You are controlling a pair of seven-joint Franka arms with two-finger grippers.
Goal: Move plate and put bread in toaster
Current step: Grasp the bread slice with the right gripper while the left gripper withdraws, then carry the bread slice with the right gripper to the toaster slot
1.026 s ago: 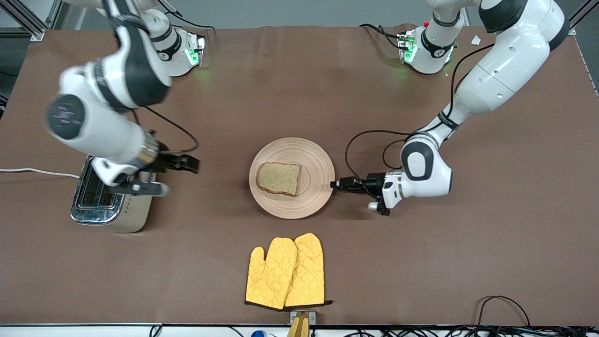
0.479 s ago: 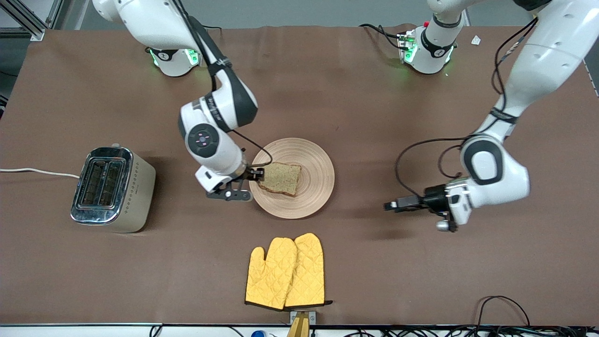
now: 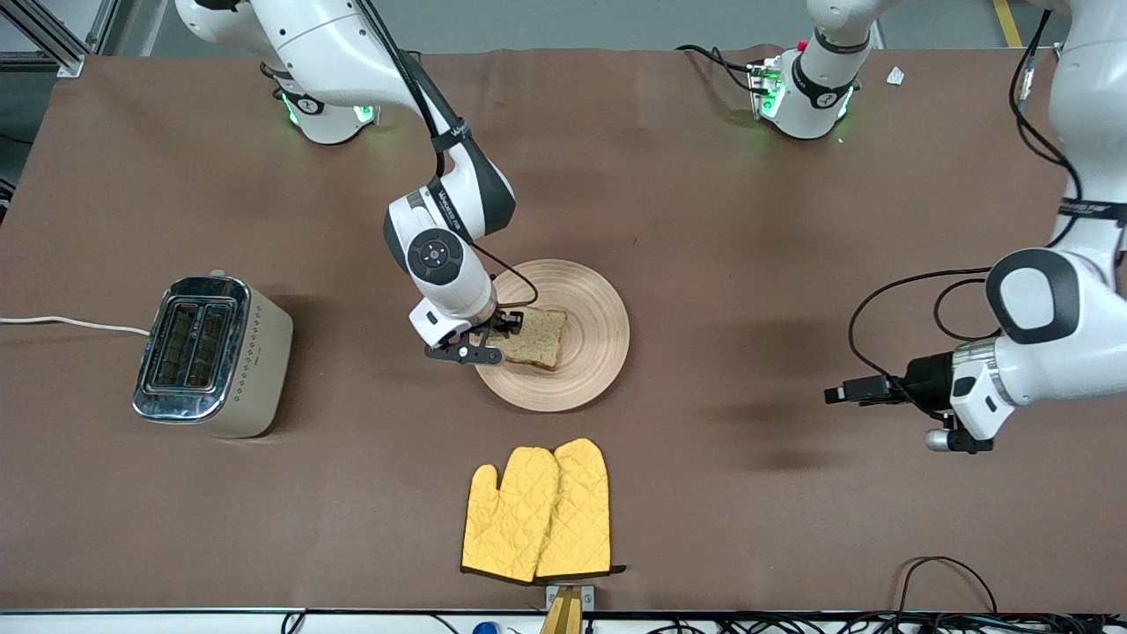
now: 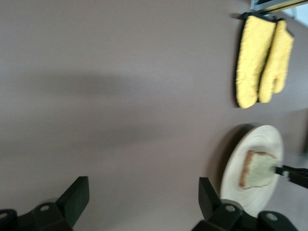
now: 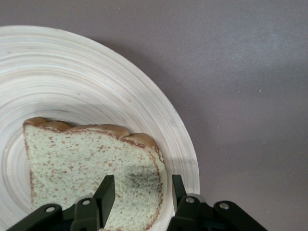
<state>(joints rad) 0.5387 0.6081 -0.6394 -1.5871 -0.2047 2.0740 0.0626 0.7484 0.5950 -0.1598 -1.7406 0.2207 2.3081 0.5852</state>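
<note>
Mitts are laid near the plate; bread on it is straddled by the spread right tool. Toaster is unblocked; the spread left tool moves away over bare counter.

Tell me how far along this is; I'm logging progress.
Plate sits mid-table, so its move looks done; left gripper hangs open over bare table, moving away. In hand: right gripper open, straddling the bread corner on the plate, not yet closed. Left: grasp, carry, drop into the empty toaster.
</note>
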